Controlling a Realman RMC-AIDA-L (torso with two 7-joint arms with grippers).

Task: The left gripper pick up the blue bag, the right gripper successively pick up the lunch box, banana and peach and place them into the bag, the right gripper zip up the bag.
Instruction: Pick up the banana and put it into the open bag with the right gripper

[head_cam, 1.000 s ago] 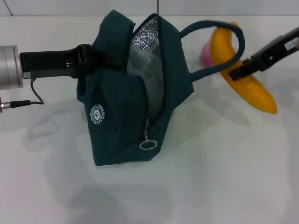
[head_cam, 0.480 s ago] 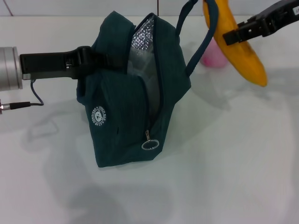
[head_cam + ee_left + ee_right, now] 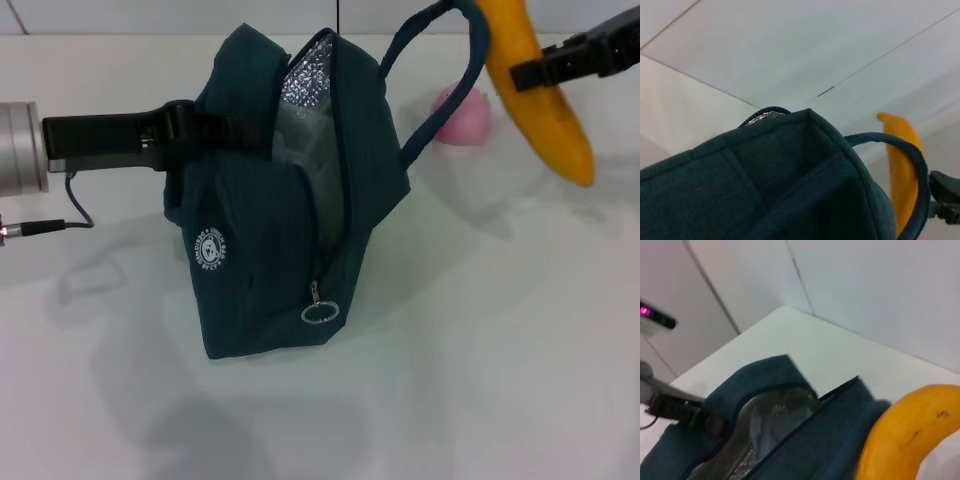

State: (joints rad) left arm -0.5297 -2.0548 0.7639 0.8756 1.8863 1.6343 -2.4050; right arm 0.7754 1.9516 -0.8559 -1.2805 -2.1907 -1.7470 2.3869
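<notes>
Currently, item by item. My right gripper (image 3: 530, 75): raised at the far right, fingers closed across the upper part of the banana (image 3: 540, 100), clear of the counter (image 3: 480, 360). Banana: long axis runs steeply downward, free tip hanging toward the near right; its top end lies just beside the raised loop of the bag's handle (image 3: 455, 75), and I cannot tell whether the two touch. Blue bag (image 3: 290, 200): standing on the counter, zip open, silver lining showing in the slot that runs from far to near; a pale shape sits inside, likely the lunch box, though I cannot make it out clearly. My left gripper (image 3: 190, 125): reaching in level from the left, fingers clamped on the bag's left upper edge, propping it up. Peach (image 3: 462, 118): on the counter, behind the handle, between bag and banana. Governing relation: the opening lies to the left of and below my right fingers, with the handle loop standing between. My judgement is that the banana must cross leftward over the handle before it can go down into the slot.
</notes>
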